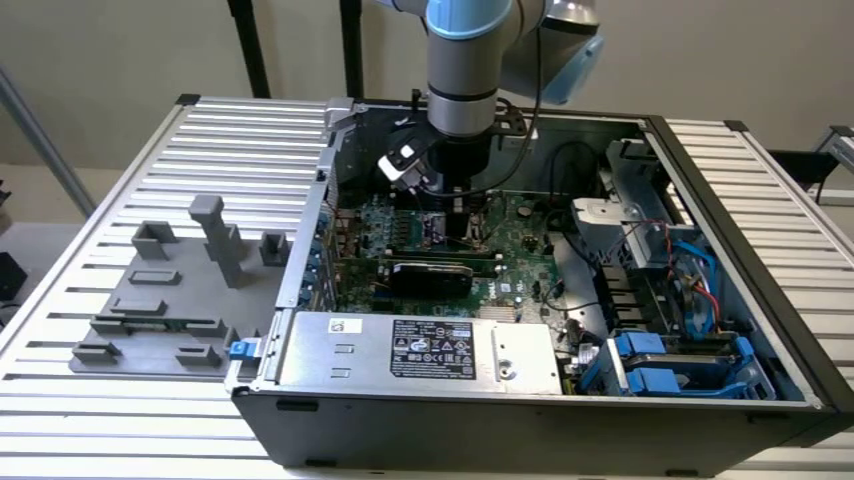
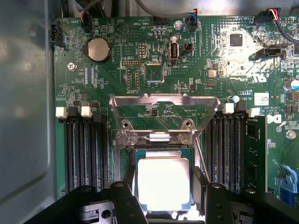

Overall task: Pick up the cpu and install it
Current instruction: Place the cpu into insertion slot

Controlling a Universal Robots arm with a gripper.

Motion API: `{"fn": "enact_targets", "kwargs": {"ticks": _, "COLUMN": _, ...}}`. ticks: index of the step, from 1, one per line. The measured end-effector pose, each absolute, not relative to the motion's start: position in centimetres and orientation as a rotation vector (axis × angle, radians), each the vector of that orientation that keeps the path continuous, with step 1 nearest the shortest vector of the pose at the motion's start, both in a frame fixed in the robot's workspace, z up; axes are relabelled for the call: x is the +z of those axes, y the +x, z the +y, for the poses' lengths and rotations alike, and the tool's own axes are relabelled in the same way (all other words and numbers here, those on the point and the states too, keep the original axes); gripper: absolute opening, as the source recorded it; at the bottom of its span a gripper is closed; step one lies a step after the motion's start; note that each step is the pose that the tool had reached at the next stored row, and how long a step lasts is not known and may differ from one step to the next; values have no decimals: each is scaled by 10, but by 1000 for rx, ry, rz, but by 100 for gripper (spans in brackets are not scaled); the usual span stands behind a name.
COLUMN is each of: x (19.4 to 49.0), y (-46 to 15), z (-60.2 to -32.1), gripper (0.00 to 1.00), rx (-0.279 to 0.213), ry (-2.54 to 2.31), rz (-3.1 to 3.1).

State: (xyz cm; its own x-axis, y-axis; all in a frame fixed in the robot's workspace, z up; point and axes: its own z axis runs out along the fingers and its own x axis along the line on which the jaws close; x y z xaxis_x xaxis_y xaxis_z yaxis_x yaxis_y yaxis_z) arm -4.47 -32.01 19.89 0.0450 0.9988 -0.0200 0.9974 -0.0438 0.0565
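The cpu (image 2: 163,183), a small flat square chip with a silvery metal top and a pale rim, sits between the two dark fingers (image 2: 125,198) of the claw (image 2: 164,191). The claw is closed on it and holds it by two opposite edges. The chip is directly over the square dark socket (image 2: 159,150), whose rim shows just beyond the chip's far edge. It cannot be told whether the chip already rests in the socket or is a little above it. The shiny metal load frame (image 2: 163,100) of the socket stands swung open, so the opening is free.

Black memory slots (image 2: 86,154) run on both sides of the socket, on the green motherboard (image 2: 210,56). In the exterior view the grey robot arm (image 1: 467,70) reaches straight down into the open black computer case (image 1: 747,330), with the claw (image 1: 454,215) low over the board. The case lies on a ribbed metal surface (image 1: 160,140). The grey plastic fixture blocks (image 1: 160,300) stand on the exterior view's left, well apart from the claw.

The step in hand seems to be the placing itself: the pick is done and the chip is at the socket. This step calls for the chip to stay flat and square with the socket edges, with no pressing force, because a tilted chip could harm the contacts.
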Motion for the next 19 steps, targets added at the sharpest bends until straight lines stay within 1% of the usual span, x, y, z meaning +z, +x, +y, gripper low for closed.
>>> {"fn": "enact_targets", "kwargs": {"ticks": 19, "x": 194, "y": -46, "z": -314, "gripper": 55, "rx": 23, "ry": 2223, "rz": 2127}}
